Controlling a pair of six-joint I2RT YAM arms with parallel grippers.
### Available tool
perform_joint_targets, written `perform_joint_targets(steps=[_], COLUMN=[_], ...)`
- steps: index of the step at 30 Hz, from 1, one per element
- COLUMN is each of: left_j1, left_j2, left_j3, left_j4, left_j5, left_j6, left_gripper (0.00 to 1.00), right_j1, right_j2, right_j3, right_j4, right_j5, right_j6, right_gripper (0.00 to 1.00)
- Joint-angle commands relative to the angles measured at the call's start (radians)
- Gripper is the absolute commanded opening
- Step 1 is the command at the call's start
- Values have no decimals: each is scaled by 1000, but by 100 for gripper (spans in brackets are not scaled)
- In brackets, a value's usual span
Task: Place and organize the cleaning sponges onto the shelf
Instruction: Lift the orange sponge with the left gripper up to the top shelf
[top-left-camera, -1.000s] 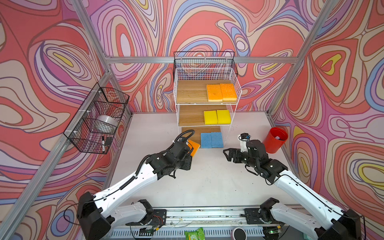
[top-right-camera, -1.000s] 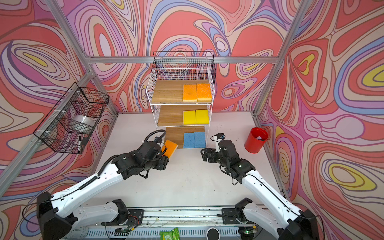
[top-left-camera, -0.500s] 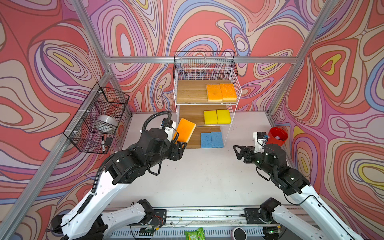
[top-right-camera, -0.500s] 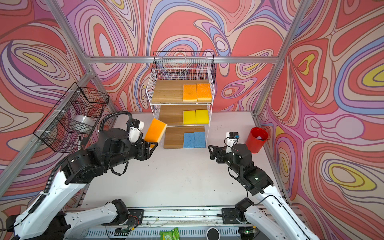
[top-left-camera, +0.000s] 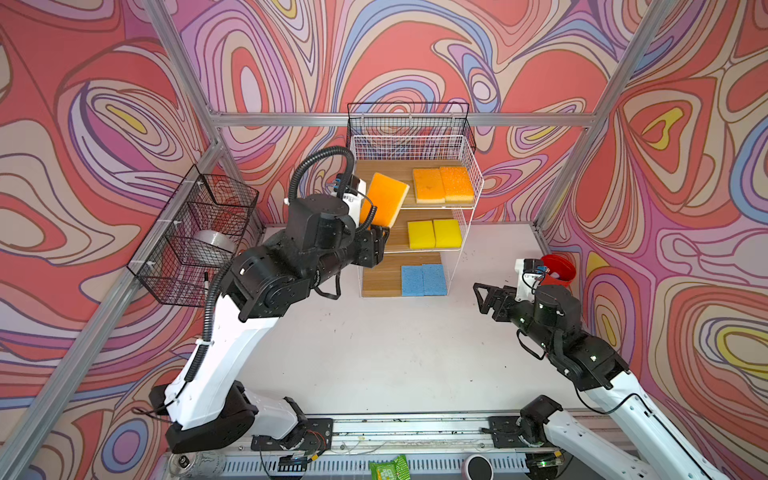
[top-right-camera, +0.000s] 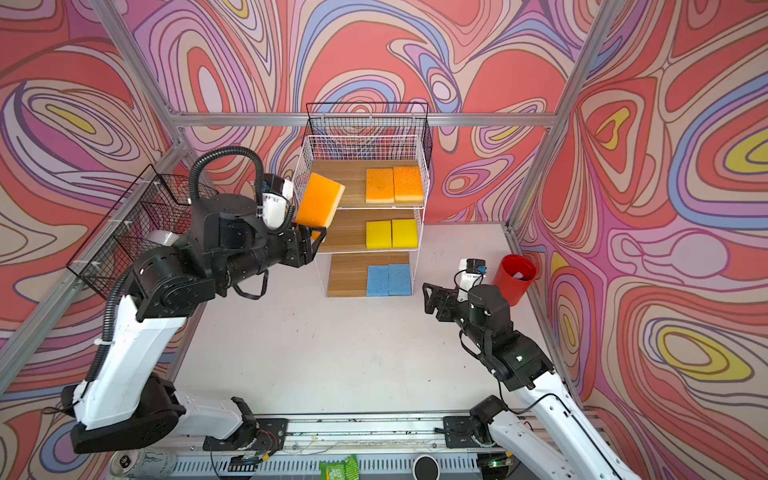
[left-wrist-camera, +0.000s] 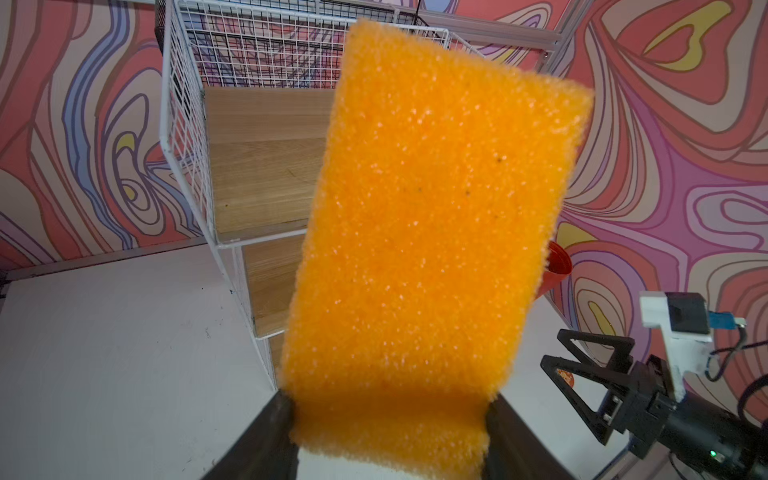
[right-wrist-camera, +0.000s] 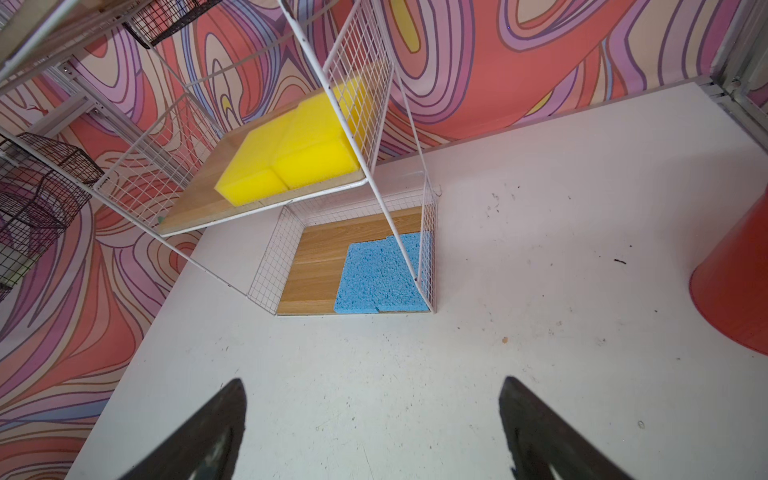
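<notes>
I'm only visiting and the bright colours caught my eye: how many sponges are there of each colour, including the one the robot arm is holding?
Orange sponges: 3, one of them held in the left gripper
Yellow sponges: 2
Light blue sponges: 2
Total: 7

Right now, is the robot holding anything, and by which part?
The left gripper pinches the orange sponge by one short end; the right gripper is open and holds nothing.

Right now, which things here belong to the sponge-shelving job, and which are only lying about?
Belong to the job:
orange sponge in the left gripper; two orange sponges, two yellow sponges and two blue sponges on the white wire shelf.

Lying about:
red cup; black wire basket; tape roll; drink can; green packet.
</notes>
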Motion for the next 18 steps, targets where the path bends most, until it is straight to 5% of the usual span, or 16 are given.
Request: perform_joint_targets(steps=[1,10,18], left_j1=[-4,-6,48], left_j2=[69,277,408], left_j3=[58,266,421], left_j4=[28,69,33], left_j5=[-62,-175,-166], left_j6=[10,54,4], left_gripper=[62,63,63], right_j1=[-5,-4,-4], right_j2=[2,25,54], right_j3=[25,-5,-18], right_j4=[-1,25,36], right_j5=[21,10,3], right_j6=[-11,-19,-31], right_gripper=[98,98,98])
